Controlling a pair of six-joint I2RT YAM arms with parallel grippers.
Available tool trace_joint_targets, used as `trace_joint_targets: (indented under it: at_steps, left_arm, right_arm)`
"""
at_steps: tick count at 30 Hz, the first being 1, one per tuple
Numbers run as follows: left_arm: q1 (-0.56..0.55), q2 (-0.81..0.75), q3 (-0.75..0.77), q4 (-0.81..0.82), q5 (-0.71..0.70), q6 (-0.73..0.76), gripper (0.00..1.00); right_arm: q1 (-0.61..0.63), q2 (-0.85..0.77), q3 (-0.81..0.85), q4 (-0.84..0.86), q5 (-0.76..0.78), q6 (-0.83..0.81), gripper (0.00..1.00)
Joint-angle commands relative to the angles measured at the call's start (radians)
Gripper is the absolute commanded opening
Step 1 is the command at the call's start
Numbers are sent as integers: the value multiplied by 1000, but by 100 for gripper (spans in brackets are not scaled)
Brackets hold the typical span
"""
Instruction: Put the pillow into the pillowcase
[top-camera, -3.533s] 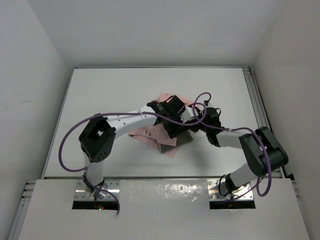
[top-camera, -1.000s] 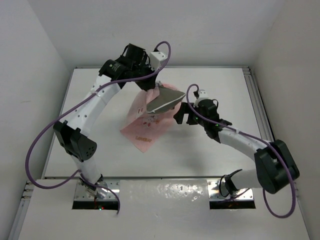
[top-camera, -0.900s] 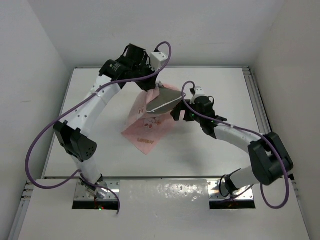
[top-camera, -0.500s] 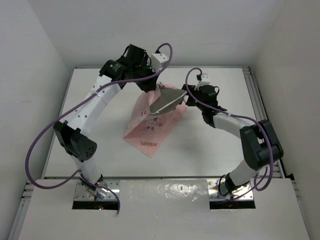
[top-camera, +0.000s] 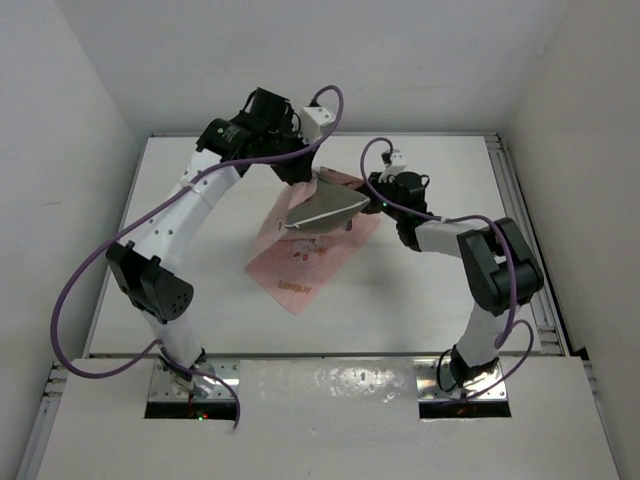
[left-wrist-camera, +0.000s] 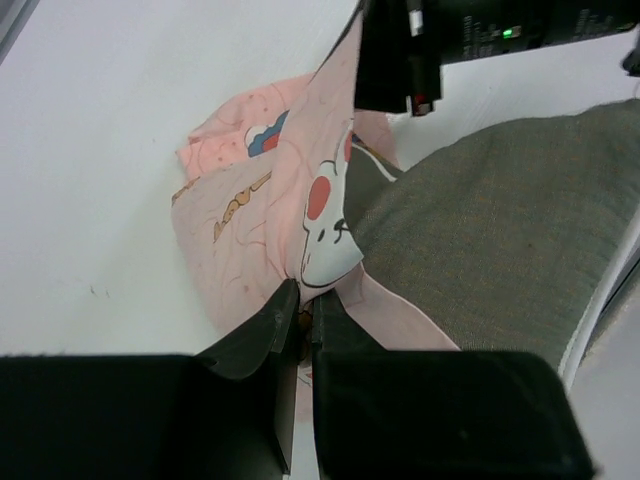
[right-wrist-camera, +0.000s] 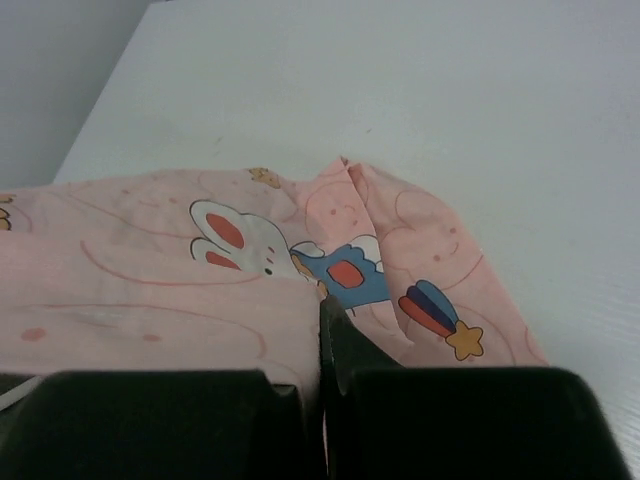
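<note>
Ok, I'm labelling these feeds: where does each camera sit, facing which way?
Top external: above and behind the robot, facing down on the table; left arm and right arm show.
Left wrist: on the left arm, facing along the left pincer, shut on the pillowcase beside the pillow.
Right wrist: on the right arm, facing low across the table; right pincer shut on the pillowcase.
Shared: all three show the pillowcase.

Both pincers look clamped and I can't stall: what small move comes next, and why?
The left pincer and the right pincer each pinch the pillowcase edge, and much of the pillow shows bare at its mouth. So probably lift both together with a gentle shake, letting it slide deeper.
</note>
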Motion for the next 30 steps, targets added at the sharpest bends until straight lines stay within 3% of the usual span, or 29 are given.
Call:
trace_joint_targets:
  at_steps: [1,5,6,10,14,20,26,30]
  left_arm:
    - [61,-50,74,148,-10,-64,0]
    - [155,-38,88,199,-79,-183,0]
    - [178,-21,97,199,-104,-190,0]
    - [207,8,152,187,-96,-214,0]
    - [207,43,155,195,-79,-227,0]
    - [231,46,188,193,-63,-239,0]
    - [215,29,145,188,-62,-236,0]
    - [120,80,-63,269,34,-198,0]
  right_arm:
    - [-33,-84,-4,38,44,36,0]
    - [-68,-227,93,-290,2,30,0]
    - [-76,-271,132,-420,-88,27,0]
    - [-76,-339,333,-623,-279,34,0]
    - [-84,-362,440,-552,-442,230,0]
    - [-76,-343,470,-299,-505,522,0]
    - [-46,-276,389,-464,-440,467,0]
    - [-27,-235,209,-542,-223,335,0]
